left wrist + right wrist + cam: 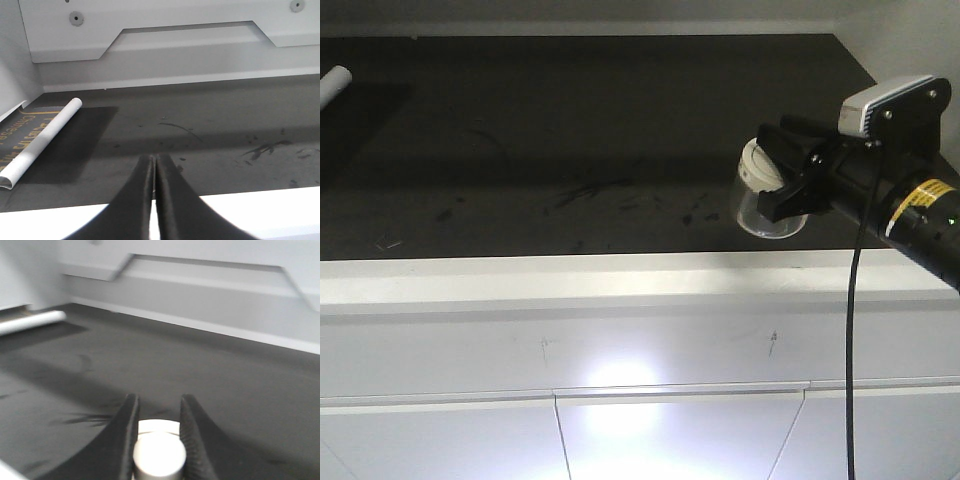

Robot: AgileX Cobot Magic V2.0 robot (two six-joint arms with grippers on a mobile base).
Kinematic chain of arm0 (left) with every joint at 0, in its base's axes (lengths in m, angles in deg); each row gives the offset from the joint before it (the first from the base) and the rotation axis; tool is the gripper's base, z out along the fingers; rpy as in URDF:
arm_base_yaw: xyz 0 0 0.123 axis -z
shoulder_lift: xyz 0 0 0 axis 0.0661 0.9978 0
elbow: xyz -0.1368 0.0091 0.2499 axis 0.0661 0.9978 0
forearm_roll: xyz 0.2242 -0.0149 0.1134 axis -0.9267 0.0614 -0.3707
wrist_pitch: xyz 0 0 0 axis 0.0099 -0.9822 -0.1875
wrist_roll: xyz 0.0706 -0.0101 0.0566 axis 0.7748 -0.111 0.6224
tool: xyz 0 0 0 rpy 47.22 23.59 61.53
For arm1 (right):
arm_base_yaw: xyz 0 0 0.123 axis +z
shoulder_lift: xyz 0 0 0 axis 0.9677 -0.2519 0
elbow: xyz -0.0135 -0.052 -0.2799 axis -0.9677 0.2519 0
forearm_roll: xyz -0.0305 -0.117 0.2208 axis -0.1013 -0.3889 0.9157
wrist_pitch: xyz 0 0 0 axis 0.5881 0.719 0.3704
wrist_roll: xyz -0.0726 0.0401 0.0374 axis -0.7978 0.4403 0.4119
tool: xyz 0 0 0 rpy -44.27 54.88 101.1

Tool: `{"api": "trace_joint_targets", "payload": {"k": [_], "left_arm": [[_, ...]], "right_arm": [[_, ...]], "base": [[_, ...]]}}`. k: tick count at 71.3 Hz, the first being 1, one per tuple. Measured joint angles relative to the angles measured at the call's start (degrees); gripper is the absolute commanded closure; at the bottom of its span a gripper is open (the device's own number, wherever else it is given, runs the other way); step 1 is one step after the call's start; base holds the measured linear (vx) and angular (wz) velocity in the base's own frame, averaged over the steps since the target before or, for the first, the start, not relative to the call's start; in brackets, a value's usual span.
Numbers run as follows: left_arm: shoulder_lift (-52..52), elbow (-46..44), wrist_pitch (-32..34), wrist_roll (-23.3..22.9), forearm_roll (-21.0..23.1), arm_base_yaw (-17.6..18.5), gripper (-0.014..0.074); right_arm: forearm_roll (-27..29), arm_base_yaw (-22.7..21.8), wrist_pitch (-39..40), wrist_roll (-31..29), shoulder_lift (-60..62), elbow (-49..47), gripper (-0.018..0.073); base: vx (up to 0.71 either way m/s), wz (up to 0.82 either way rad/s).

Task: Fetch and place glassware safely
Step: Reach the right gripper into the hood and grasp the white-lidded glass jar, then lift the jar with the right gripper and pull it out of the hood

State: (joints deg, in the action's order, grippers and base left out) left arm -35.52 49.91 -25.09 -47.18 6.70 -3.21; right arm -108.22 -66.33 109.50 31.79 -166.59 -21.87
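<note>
The glassware is a small clear jar with an off-white lid, held tilted over the right part of the dark counter. My right gripper is shut on the lid's round knob, which sits between the two black fingers in the right wrist view, with the lid's rim showing beyond it. Whether the jar's base touches the counter I cannot tell. My left gripper is shut and empty above the counter's front edge, with the jar out of its view.
A plain white roll at the far left is the curled-up edge of a dark printed sheet. A white ledge fronts the counter. A white back wall closes it behind. Scuff marks streak the middle.
</note>
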Motion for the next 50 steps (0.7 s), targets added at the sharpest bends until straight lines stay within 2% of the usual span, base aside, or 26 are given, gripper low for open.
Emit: {"api": "trace_joint_targets", "payload": {"k": [21, 50], "left_arm": [[0.00, 0.00, 0.00, 0.00, 0.00, 0.00, 0.0603], [0.00, 0.00, 0.00, 0.00, 0.00, 0.00, 0.0603]], "right_arm": [[-0.13, 12.25, -2.93, 0.00, 7.79, 3.52, 0.0563], [-0.13, 30.34, -5.54, 0.04, 8.44, 3.52, 0.0563]], "base": [[0.00, 0.00], [0.00, 0.00]]}}
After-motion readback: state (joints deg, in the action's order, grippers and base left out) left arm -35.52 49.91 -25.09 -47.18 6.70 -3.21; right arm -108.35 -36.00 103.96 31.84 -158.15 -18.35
